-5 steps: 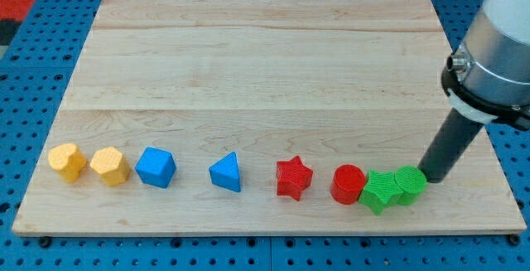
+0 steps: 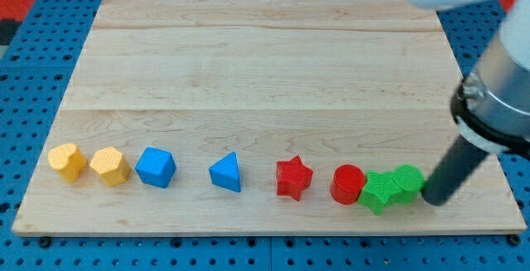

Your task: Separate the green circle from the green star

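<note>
1. While eight blocks line the table's (image 2: 265, 55) near edge, my tip (image 2: 434, 200) rests just at the view's right of the green circle (image 2: 408, 181), touching or nearly so.
2. Green circle presses against the green star (image 2: 380, 191), which in turn abuts the red circle (image 2: 348, 183); the pair is not yet parted.
3. Placement suggests a sideways nudge is being lined up.
4. No jaws exist on this rod, so nothing is gripped.

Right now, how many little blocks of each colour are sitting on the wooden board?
Yellow: 2, the yellow heart-like block and yellow hexagon-like block
Blue: 2, the blue cube and blue triangle
Red: 2, the red star and red cylinder
Green: 2, the green star and green circle
Total: 8
</note>
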Controlling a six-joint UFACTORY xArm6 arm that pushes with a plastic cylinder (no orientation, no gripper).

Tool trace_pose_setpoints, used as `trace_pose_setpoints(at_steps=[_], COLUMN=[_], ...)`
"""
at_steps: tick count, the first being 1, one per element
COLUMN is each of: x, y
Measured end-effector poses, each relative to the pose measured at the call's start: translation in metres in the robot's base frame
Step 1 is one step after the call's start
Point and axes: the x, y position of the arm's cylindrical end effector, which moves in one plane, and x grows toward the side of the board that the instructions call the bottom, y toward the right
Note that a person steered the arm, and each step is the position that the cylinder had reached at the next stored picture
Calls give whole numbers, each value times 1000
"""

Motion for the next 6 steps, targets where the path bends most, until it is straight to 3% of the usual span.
trace_pose_setpoints(at_steps=[1, 3, 4, 6], x=[-16, -4, 30, 14], y=[-18, 9, -6, -67])
